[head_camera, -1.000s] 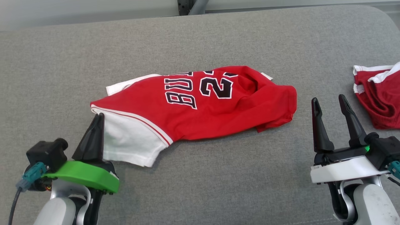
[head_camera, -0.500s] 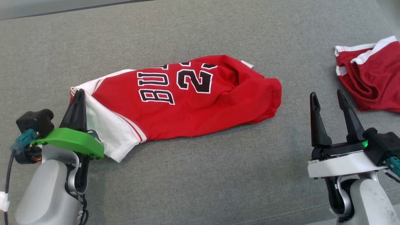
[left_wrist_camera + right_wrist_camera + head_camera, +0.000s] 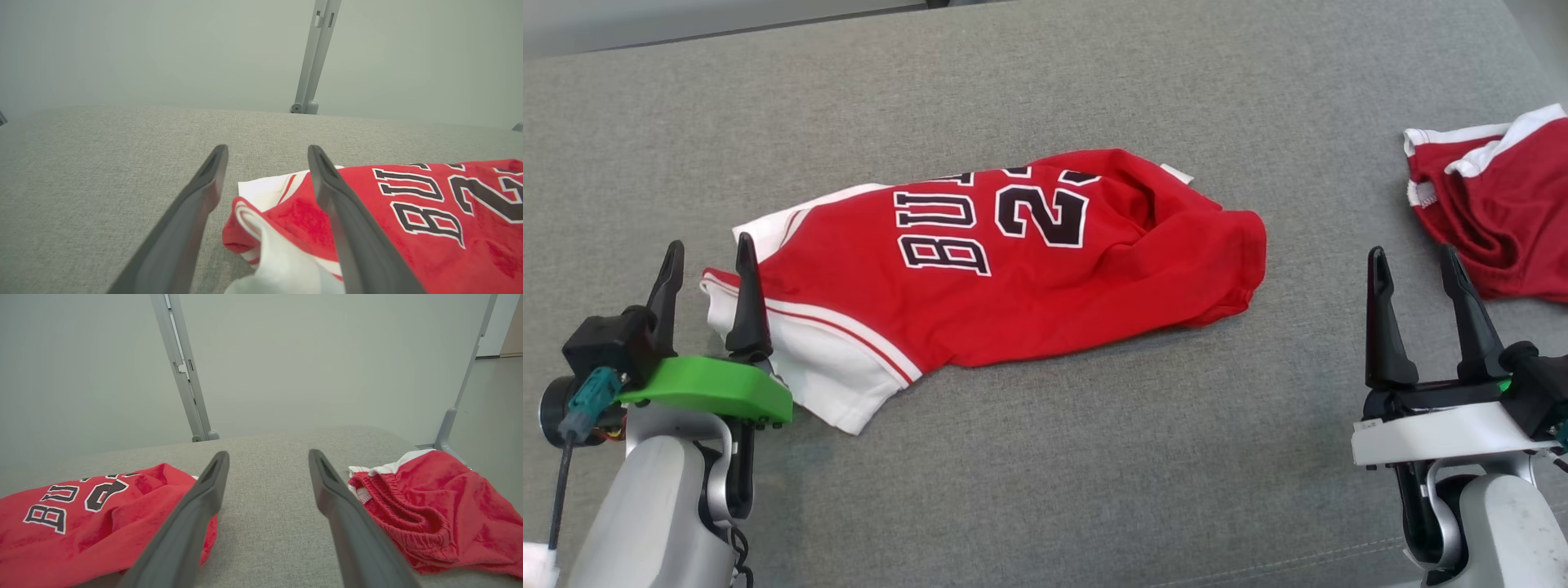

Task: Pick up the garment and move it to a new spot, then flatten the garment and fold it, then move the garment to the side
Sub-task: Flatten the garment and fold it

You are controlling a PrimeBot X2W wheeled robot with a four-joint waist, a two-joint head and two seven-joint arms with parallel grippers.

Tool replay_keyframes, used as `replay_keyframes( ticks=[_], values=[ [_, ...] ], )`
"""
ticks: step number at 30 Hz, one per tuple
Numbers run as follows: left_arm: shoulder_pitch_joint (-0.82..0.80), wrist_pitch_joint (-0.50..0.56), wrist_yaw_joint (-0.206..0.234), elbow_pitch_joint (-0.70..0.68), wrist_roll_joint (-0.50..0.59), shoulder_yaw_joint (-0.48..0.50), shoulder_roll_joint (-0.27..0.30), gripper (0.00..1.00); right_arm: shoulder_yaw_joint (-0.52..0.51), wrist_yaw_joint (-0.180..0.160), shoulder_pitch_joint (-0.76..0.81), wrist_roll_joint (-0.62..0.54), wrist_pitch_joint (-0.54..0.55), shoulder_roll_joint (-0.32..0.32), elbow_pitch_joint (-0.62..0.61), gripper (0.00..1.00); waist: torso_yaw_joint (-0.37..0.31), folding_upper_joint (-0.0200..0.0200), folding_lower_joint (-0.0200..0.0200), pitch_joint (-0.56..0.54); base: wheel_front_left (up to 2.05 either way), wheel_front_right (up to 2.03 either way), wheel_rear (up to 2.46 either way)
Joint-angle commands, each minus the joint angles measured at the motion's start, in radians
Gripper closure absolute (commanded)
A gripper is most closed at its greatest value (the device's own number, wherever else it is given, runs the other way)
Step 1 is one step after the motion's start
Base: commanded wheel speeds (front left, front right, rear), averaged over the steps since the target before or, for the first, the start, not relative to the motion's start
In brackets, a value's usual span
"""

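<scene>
The left gripper (image 3: 709,243) stands at the left end of the grey padded surface (image 3: 1045,490), its two dark fingers spread apart and holding nothing. In the left wrist view the left gripper (image 3: 267,149) brackets the red-and-white corner of the jersey (image 3: 408,228). That corner lies on the padding between the fingers, and the inner finger may be brushing the cloth, though the angle does not settle it.

The jersey (image 3: 1029,278) sprawls across the middle of the surface, rumpled, its black lettering facing up. Its white sleeve (image 3: 825,367) points toward the near edge, and its bunched red hem is on the right.

Bare padding separates that hem from the right gripper (image 3: 1411,251), which hovers with its fingers wide apart and empty. Just beyond them lie crumpled red shorts (image 3: 1494,220), at the surface's right edge.

Open padding runs along the whole near side, and a broad band lies behind the jersey up to the far edge.
</scene>
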Motion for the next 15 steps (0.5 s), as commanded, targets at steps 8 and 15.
replay_keyframes(
  ticks=[8, 15],
  values=[
    [0.167, -0.007, 0.067, -0.271, 0.105, 0.077, -0.014, 0.00, 0.033, -0.001, 0.022, -0.014, 0.028, -0.016, -0.005, 0.00, 0.076, 0.0000, 0.0000, -0.070, 0.00, 0.00, 0.00],
    [0.263, -0.007, 0.081, -0.388, 0.163, 0.073, -0.012, 0.00, 0.064, -0.001, 0.032, -0.013, 0.044, -0.031, 0.004, 0.00, 0.099, 0.0000, 0.0000, -0.107, 0.00, 0.00, 0.00]
  ],
)
